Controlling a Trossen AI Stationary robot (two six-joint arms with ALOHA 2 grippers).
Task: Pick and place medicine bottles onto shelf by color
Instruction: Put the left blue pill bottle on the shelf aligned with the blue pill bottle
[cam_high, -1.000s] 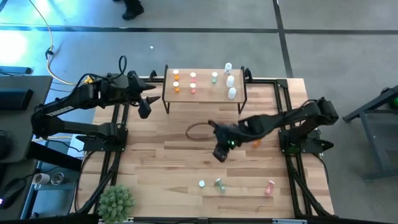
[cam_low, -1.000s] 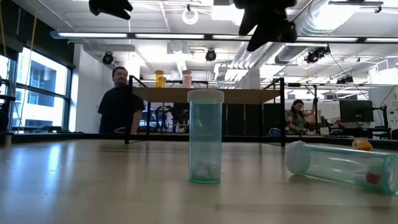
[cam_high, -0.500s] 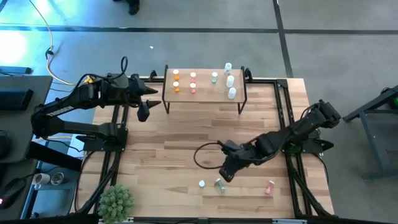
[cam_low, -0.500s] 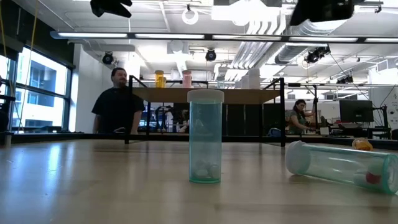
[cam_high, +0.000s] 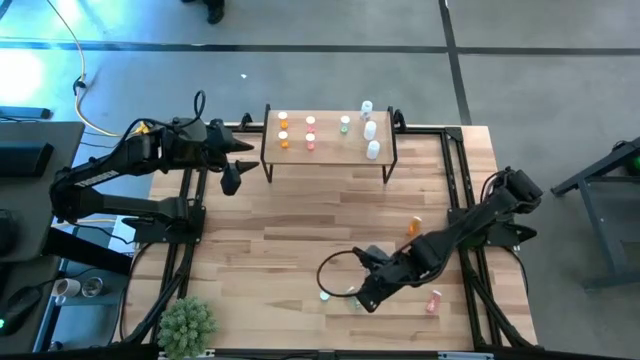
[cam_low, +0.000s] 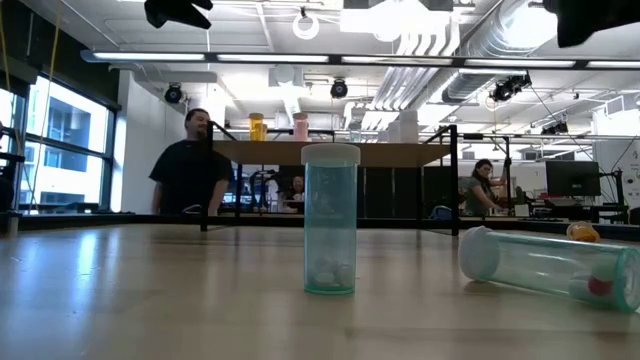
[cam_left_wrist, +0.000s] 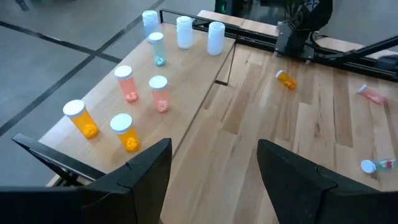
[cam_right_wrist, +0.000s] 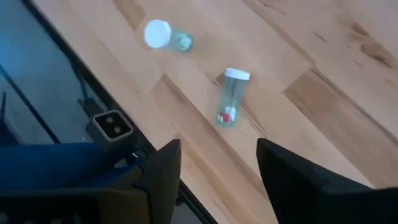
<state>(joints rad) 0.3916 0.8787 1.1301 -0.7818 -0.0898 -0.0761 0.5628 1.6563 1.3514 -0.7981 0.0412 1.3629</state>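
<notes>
The right gripper (cam_high: 368, 296) has swung from mid-table — down beside the lying green bottle (cam_high: 352, 295).

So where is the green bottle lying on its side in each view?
High: green bottle beside the right end effector.
Low: at the right.
Left wrist: at the right edge.
Right wrist: center.
Shared landmark: the upright bottle next to it.

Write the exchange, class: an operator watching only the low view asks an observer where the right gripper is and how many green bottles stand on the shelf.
Operator: Where is the right gripper?
Observer: The right gripper hangs over the table's front part, close by the lying green bottle.
Operator: How many green bottles stand on the shelf?
Observer: Only one: the shelved green bottle stands on the shelf, next to the pink pair.
</notes>
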